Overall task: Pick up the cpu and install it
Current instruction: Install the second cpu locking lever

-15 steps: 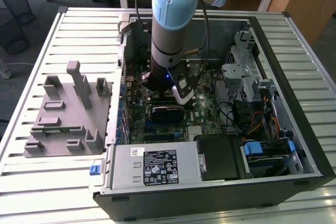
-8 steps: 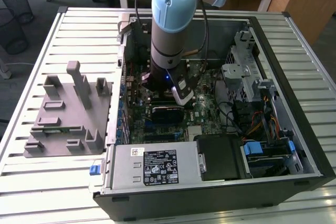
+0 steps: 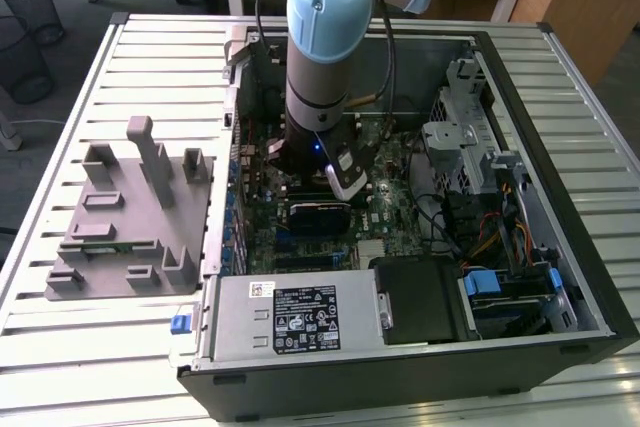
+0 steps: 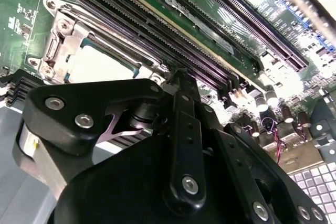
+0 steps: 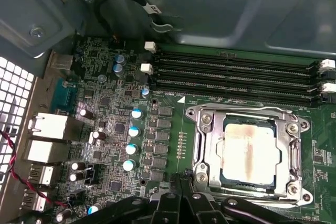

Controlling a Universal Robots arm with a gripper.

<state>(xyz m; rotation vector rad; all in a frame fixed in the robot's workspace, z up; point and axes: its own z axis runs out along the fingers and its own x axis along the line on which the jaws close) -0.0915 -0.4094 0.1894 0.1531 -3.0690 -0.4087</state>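
Hanging inside the open computer case (image 3: 560, 247), just above the motherboard (image 5: 121, 108): the gripper (image 4: 181, 82), fingers (image 4: 184, 124) pressed together, empty. Close beside the fingertips in both wrist views, the cpu (image 5: 248, 153), silvery top, lying flat in the socket's metal frame (image 5: 202, 145). Next to that, the long memory slots (image 5: 236, 80). Outside the case, a grey fixture (image 3: 125, 222) on the slatted table (image 3: 60, 147).
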